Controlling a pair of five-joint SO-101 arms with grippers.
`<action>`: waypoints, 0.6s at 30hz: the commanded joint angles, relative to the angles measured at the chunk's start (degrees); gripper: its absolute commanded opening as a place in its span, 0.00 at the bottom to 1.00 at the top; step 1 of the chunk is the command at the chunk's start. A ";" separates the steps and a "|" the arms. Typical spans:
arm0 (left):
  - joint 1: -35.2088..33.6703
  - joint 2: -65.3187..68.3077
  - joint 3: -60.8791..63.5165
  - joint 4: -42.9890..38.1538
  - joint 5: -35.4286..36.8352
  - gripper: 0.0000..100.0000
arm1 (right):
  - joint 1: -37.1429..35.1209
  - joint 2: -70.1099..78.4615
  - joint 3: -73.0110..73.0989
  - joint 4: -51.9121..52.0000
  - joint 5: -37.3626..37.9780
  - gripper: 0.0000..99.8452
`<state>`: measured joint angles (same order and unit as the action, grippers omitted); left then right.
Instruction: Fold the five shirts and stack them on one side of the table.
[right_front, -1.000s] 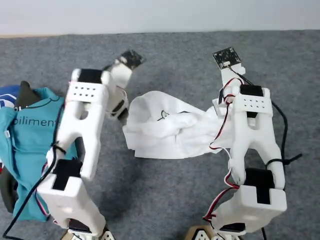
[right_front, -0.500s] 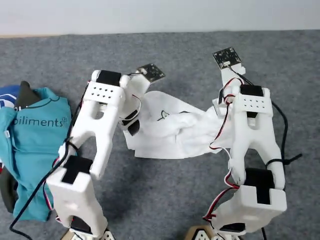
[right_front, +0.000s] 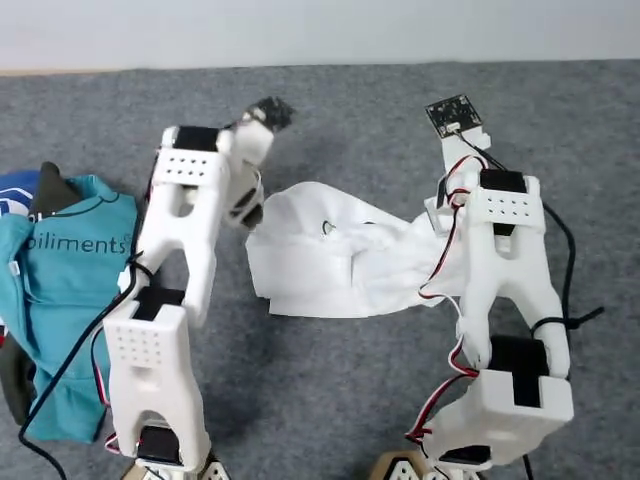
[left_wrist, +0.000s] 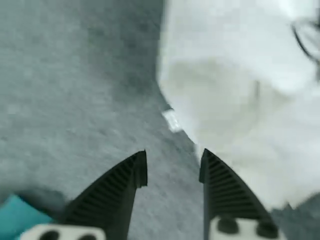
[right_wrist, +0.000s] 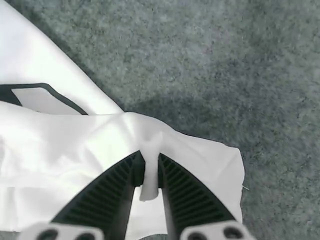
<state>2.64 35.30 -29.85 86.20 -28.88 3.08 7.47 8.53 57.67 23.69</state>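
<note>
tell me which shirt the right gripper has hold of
The white shirt crumpled mid-table: the right gripper is shut on a fold of it. The teal shirt lies heaped beside the left arm, ungripped.

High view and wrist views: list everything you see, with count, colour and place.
white shirt: one, white with a dark line print, crumpled mid-table between the arms
teal shirt: one, teal, on top of the pile at the table's left edge
blue cloth: one, blue, at the pile's far end, mostly hidden
dark cloth: at least one, dark, poking out of the pile
table: one, grey
arms: two, white
left gripper: open, at the white shirt's left edge
right gripper: shut on a fold of the white shirt
</note>
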 joint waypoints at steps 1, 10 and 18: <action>-0.09 0.53 -8.13 2.20 1.23 0.18 | -0.40 -0.48 -3.34 -2.33 -0.35 0.01; 2.73 -0.53 -12.70 14.51 -1.41 0.18 | 0.22 -0.48 -3.34 -3.30 -0.35 0.01; 7.12 -5.71 0.92 13.36 -4.66 0.18 | 1.54 -0.48 -3.34 -3.21 -0.18 0.01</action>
<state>8.44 33.63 -31.78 98.77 -31.60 3.60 7.47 8.53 55.12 23.69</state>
